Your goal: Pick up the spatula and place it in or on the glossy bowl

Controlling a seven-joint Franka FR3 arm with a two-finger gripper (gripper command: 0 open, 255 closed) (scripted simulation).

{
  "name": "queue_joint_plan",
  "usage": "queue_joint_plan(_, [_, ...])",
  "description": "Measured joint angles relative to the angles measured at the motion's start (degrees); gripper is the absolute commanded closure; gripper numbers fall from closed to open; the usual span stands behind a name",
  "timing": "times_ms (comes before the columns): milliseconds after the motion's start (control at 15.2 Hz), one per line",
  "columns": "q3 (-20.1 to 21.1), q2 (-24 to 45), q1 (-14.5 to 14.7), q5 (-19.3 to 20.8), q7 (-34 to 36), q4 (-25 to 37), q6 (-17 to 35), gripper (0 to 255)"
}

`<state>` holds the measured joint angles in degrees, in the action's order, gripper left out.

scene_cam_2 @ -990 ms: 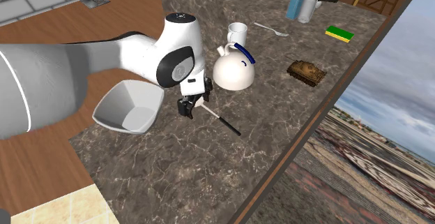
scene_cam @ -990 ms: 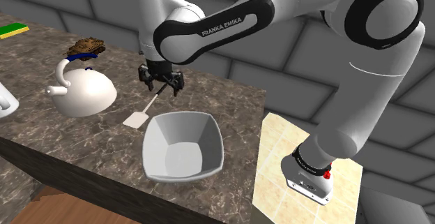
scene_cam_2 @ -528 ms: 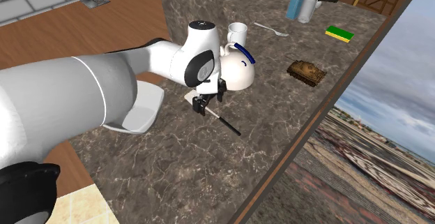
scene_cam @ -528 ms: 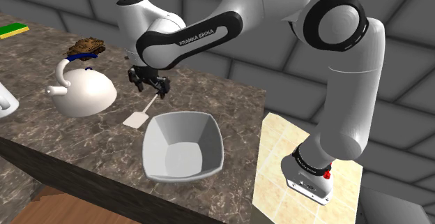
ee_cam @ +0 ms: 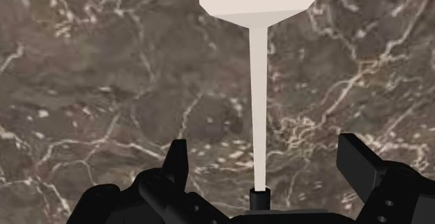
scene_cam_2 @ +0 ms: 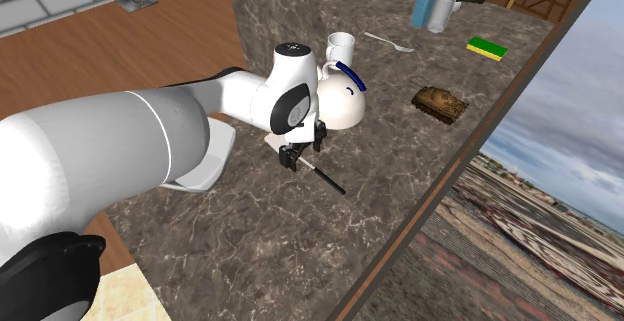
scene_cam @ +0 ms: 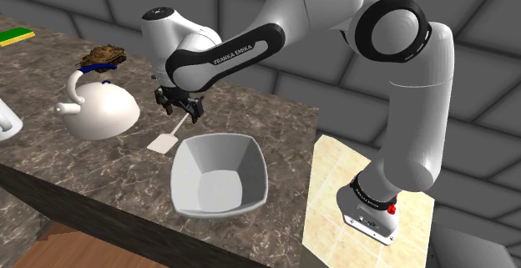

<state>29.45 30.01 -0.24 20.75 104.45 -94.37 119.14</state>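
Hovering over the marble counter [scene_cam: 83,158], the gripper [ee_cam: 263,149] has its fingers [ee_cam: 178,161] spread either side of the spatula [ee_cam: 258,83] handle without touching it. The spatula lies flat between the white teapot [scene_cam: 104,112] and the bowl [scene_cam: 194,164].

1. Spatula [ee_cam: 258,83]: cream blade and shaft, black handle end.
2. Countertop [ee_cam: 104,83]: dark brown marble, thin pale veins.
3. Bowl [scene_cam: 219,183]: plain pale grey.
4. Kettle [scene_cam_2: 335,104]: white, blue handle.
5. Gripper [scene_cam: 180,108]: all black.
6. Sponge [scene_cam_2: 487,47]: green top, yellow side.
7. Arm [scene_cam: 401,141]: white, dark joints.
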Motion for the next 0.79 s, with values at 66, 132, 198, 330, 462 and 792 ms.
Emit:
queue_joint_plan(66, [0.0, 0.0, 0.0, 0.0, 0.0, 0.0, 0.0, 0])
queue_joint_plan(132, [0.0, 0.0, 0.0, 0.0, 0.0, 0.0, 0.0, 0])
queue_joint_plan(198, [0.0, 0.0, 0.0, 0.0, 0.0, 0.0, 0.1, 0])
queue_joint_plan(330, [0.0, 0.0, 0.0, 0.0, 0.0, 0.0, 0.1, 255])
queue_joint_plan(462, [0.0, 0.0, 0.0, 0.0, 0.0, 0.0, 0.1, 255])
queue_joint_plan(792, [0.0, 0.0, 0.0, 0.0, 0.0, 0.0, 0.1, 255])
